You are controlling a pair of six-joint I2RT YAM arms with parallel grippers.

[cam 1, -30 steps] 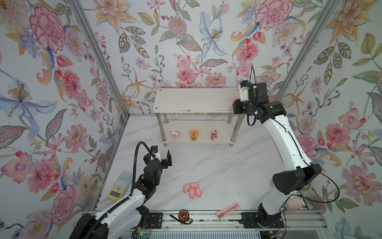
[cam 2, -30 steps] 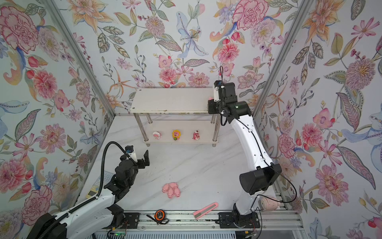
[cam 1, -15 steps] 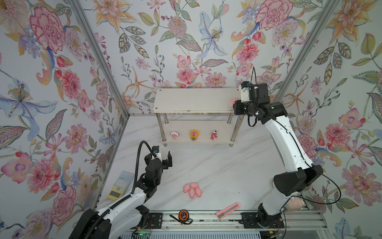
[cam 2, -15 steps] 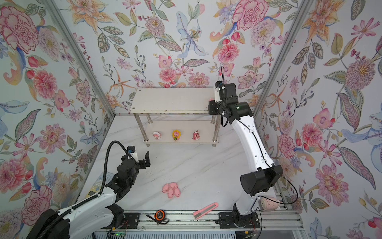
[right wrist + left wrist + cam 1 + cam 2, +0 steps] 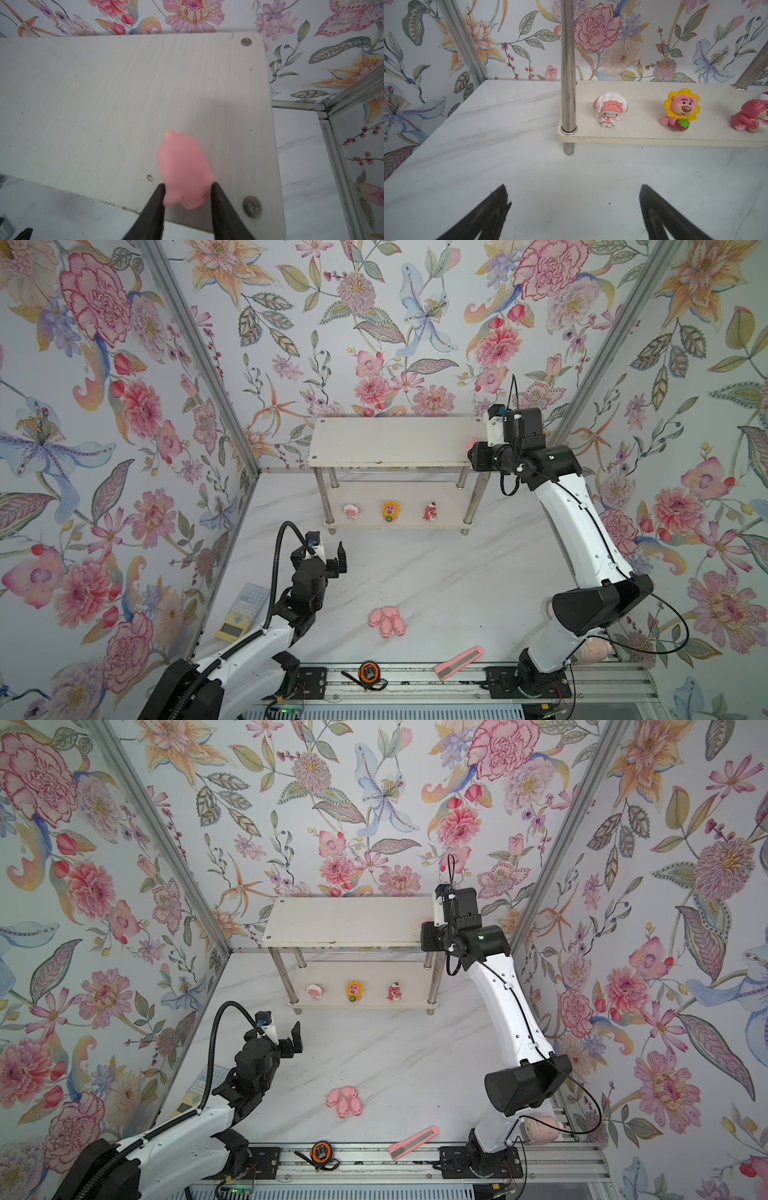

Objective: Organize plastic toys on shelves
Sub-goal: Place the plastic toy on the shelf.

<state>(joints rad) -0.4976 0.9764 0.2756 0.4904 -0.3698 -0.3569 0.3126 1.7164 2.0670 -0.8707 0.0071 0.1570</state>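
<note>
Three pink character figurines fill the white chrome-legged rack's lower board. The right gripper flanks one tiny pink pig on top, grip unclear. The left gripper hangs agape, and the pig cluster in front awaits.

The pig is plain soft pink; the shelves have off-white, faintly grained boards and chrome legs. The table is white marble veined grey. The walls carry pink, orange and blue flowers.

Three character figurines along the lower board of the shelves; pink pig cluster on the tabletop
</note>
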